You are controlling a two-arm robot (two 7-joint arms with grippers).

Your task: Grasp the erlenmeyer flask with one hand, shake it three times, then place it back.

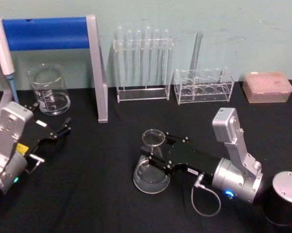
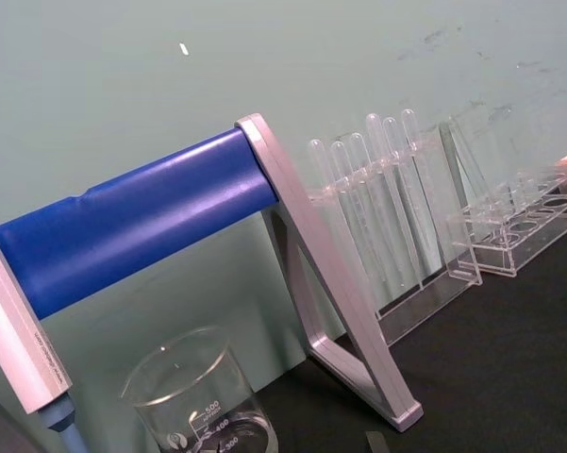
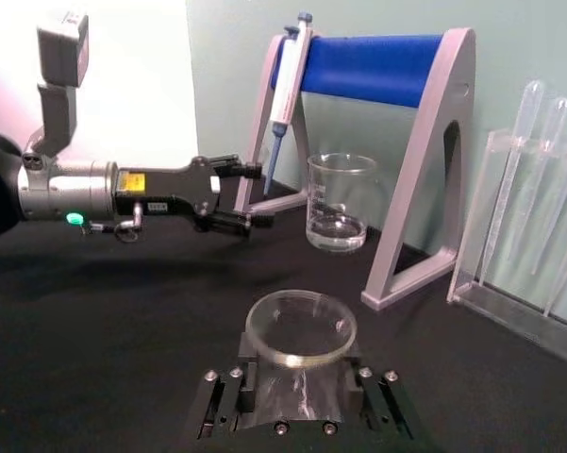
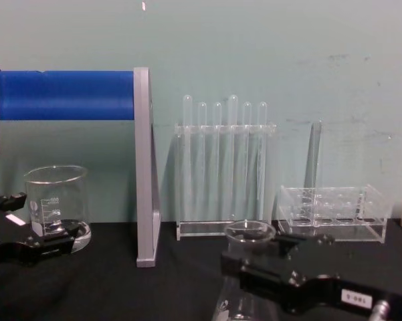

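Between the fingers of your right tool (image 1: 155, 154), the erlenmeyer flask (image 1: 151, 171) is pinched at its narrow neck, just under the flared rim, with its wide base apparently resting on the black tabletop (image 1: 97, 194) (contact is hard to confirm from the head view). The flask is smooth clear glass, conical, and the grip bears on a slim, slightly tapering neck, so the contact patch is small. My worry is slippage: a brisk shake could let the neck slide down through the pads, or let the heavy base swing and twist the flask out of line. Squeezing harder to compensate risks cracking thin glass.

Well beyond the right tool stand a clear acrylic rack of test tubes (image 1: 142, 63) and a lower clear rack (image 1: 204, 86), both light and brittle-looking; a wide shaking arc toward them could knock them over. Off to the tool's left side are the straight-sided glass beaker (image 1: 49, 90) and the grey-legged stand with its blue bar (image 1: 46, 33), holding a pipette (image 3: 289, 71).

Your left tool (image 1: 63, 130) hangs with its fingers spread, holding nothing, well apart from the flask. Keep it there, since it sits close to the beaker. A dark cylinder with a metal top (image 1: 284, 198) is a joint of the right arm itself.
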